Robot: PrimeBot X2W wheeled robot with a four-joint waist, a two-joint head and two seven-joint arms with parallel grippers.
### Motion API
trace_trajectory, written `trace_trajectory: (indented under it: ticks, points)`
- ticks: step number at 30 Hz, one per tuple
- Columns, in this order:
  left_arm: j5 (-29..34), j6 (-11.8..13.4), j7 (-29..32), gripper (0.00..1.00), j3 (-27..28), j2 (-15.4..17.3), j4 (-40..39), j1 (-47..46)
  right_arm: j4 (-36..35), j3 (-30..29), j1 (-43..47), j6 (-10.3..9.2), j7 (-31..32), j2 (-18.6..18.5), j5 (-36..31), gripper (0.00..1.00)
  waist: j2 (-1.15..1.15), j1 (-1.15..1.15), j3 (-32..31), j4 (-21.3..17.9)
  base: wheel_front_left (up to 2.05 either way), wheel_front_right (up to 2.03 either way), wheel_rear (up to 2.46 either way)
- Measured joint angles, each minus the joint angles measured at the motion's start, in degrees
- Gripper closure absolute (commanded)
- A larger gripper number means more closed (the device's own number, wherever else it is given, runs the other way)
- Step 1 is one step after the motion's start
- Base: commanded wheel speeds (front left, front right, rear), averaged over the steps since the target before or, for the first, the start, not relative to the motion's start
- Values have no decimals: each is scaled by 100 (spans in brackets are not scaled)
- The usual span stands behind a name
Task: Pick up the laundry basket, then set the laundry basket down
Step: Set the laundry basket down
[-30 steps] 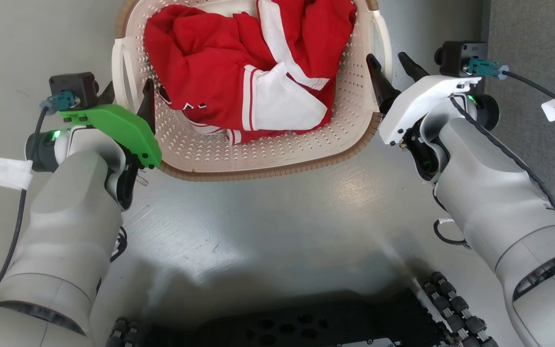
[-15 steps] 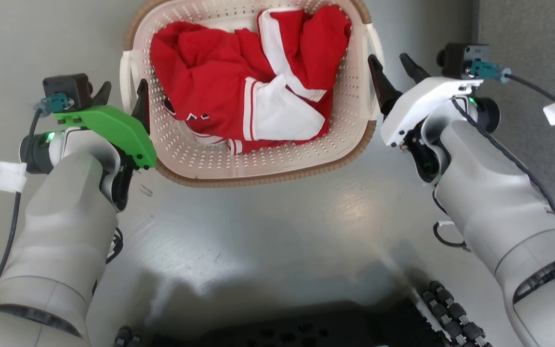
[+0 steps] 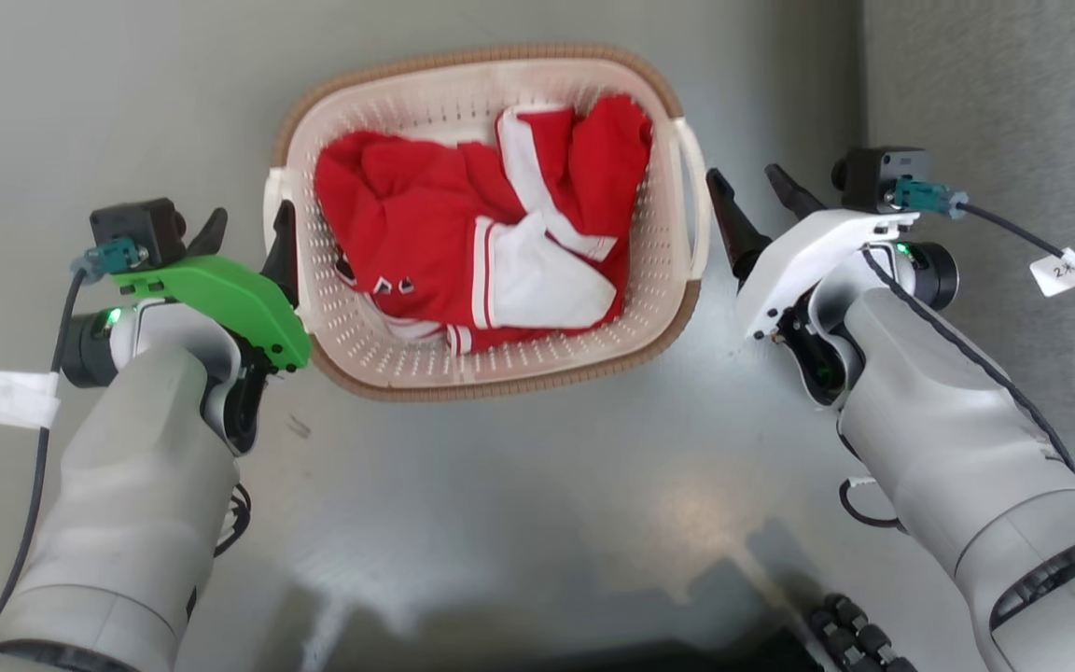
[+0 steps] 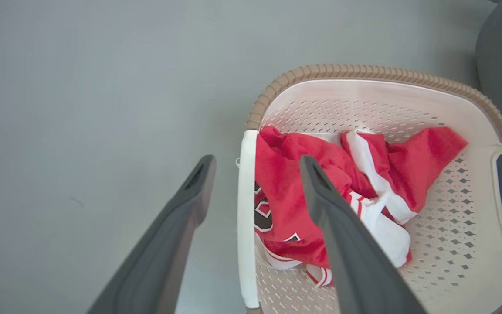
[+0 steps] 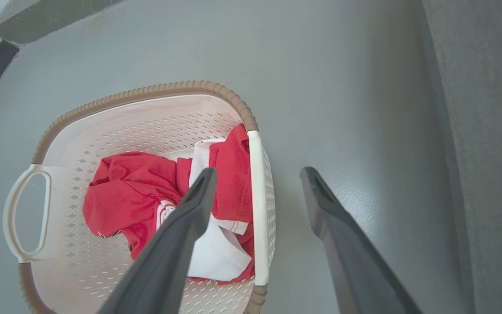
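Your left tool (image 3: 251, 215) is spread, holding nothing. In the left wrist view (image 4: 256, 159) its two dark fingers stand either side of the left handle (image 4: 246, 218): one over bare floor (image 4: 81, 131), the other over the inside of the basket, above the red and white garment (image 4: 286, 192). Your right tool (image 3: 742, 174) is spread and empty as well. Its wrist view (image 5: 258, 171) mirrors the left, with one finger over the clothing and the other outside the right handle (image 5: 257, 209).

Each white loop therefore lies between the fingers of the tool on its own side, running roughly along the direction those fingers point. I cannot tell from these views whether any finger touches the plastic. They look to be above the loops rather than around them.

The laundry basket (image 3: 463, 56) sits on the floor straight ahead of you, between the two arms. Its handled ends face outward to left and right, so I judge its long axis to run across your front from tool to tool. It looks turned a little, the near brown rim slanting away toward your right.

Neither arm is clearly nearer: each is just beside its own handle. Any coming grasp turns on both tools meeting their loops at matching heights, or the load may tip toward one side.
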Motion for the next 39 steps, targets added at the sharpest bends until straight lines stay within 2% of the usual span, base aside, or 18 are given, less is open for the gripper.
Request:
trace_trajectory:
  ticks: [22,39]
  points:
    - [331,-59,0,0,671,55,-1016,986,-967,-647,993,51,0,-192,-515,0,0,0,-1518,-75,0,0,0]
    - [731,-71,0,0,1265,42,-1946,2054,-2056,-1210,1941,36,0,-248,-1026,0,0,0,-2769,-59,0,0,0]
